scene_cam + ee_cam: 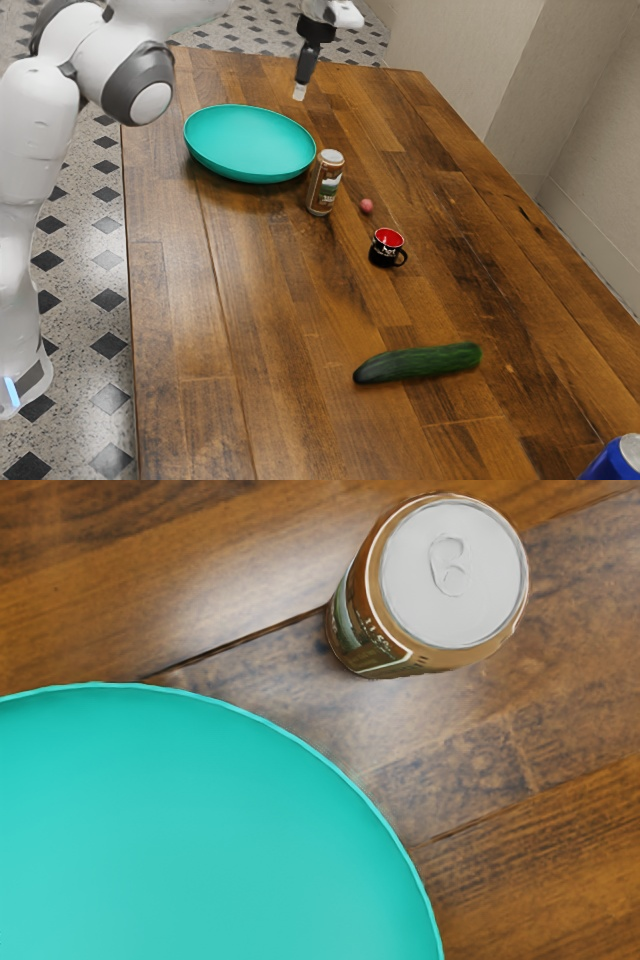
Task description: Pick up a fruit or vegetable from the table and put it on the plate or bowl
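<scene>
A green cucumber (pixel 417 362) lies on its side near the front of the wooden table. A small pinkish-red round fruit (pixel 367 206) rests beside the can. The teal plate (pixel 250 143) sits toward the back; its rim (pixel 330 770) curves under my hand in the wrist view. My gripper (pixel 300 90) hangs high above the table, over the plate's edge and the can, holding nothing. It is far from both the cucumber and the small fruit.
A brown drink can (pixel 325 182) stands upright just off the plate's rim, and its silver top (pixel 452 572) faces my hand. A small black mug (pixel 387 247) with a red inside stands mid-table. A blue can (pixel 615 460) is at the front right corner.
</scene>
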Motion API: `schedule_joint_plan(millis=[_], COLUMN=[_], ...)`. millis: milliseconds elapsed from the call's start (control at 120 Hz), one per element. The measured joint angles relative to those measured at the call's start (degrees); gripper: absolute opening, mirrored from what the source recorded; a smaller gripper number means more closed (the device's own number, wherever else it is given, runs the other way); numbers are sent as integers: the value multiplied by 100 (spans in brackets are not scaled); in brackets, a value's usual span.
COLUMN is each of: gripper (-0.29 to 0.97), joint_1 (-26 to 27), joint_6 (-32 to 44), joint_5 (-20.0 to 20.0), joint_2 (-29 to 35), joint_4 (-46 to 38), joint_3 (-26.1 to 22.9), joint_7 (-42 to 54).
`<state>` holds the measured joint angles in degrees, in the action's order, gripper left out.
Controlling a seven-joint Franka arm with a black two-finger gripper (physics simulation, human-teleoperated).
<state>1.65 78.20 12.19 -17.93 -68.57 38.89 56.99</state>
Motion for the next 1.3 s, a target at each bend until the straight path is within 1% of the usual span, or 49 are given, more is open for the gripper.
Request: schedule_joint_plan(millis=[133,350,408,433,467,492,542,600,667,733,783,867,967,1042,1142,1217,1300], gripper=[68,68,68,68,68,68,68,68,68,68,68,68,68,68,68,68,68], joint_1=[-18,-40,38,289,826,1252,1940,2236,2298,2222,2184,2117,1951,1777,1693,1691,1702], joint_6=[257,436,379,350,314,284,238,258,465,745,918,1210,1909,2395,2815,2752,2098], joint_5=[122,177,155,143,109,77,44,22,15,42,55,68,91,123,152,159,145], joint_2=[-28,-25,224,475,717,768,579,115,-579,-990,-1103,-1289,-1578,-1638,-1649,-1624,-1578], joint_4=[7,17,601,855,1051,1083,1062,1051,1047,1044,1044,1044,1044,1047,1047,1051,1060], joint_3=[-77,-81,-66,-66,-74,-78,-89,-94,-121,-458,-578,-644,-739,-916,-972,-955,-841], joint_7=[796,1768,1975,2057,2161,2235,2374,2521,2675,2814,2909,3049,3189,3276,3376,3439,3499])
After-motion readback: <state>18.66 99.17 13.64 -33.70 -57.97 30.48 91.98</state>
